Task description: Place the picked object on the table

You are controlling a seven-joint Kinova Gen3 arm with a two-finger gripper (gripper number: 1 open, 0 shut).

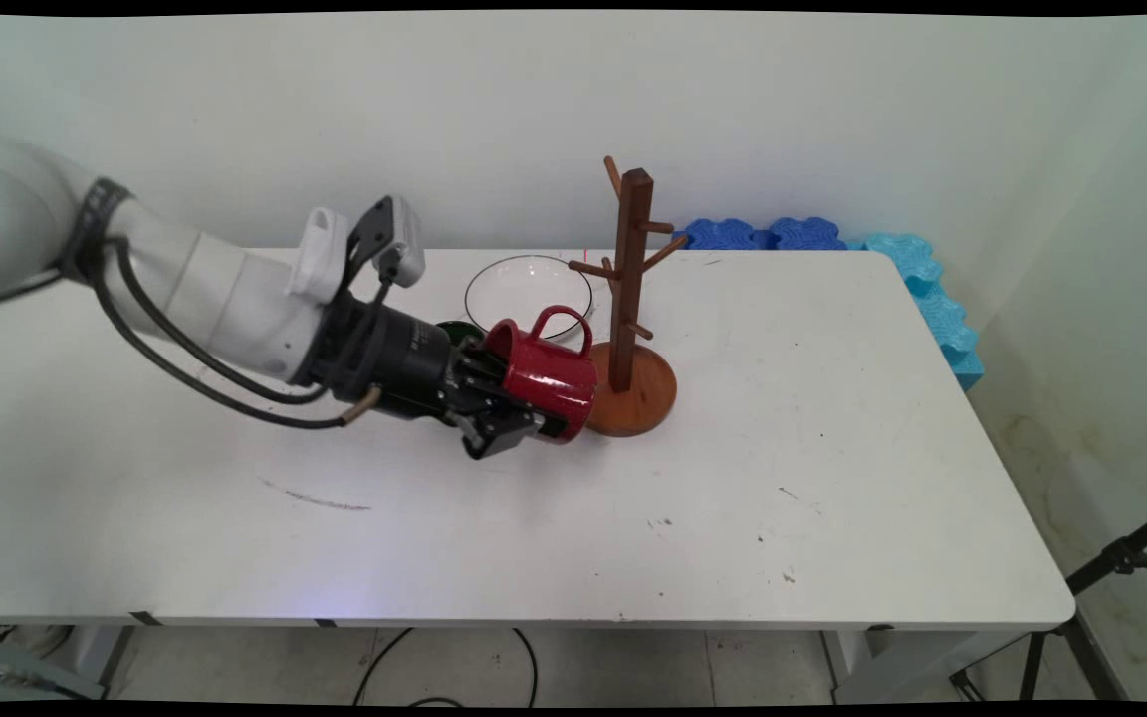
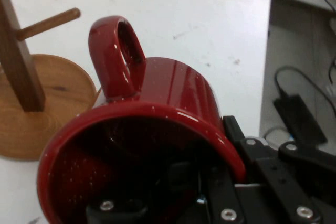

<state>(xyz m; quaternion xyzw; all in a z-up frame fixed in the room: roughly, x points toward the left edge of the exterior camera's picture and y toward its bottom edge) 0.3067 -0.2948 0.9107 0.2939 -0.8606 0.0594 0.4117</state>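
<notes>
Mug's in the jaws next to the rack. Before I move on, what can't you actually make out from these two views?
- Green object, main view: mostly hidden behind the gripper and red mug; what it is, unclear.
- Mug's underside and any gap to the table: hidden by the mug in both views.
- Mug tree, hand view: top and upper pegs cut off by the edge.
- White dish, main view: near rim hidden by the mug's handle.
</notes>
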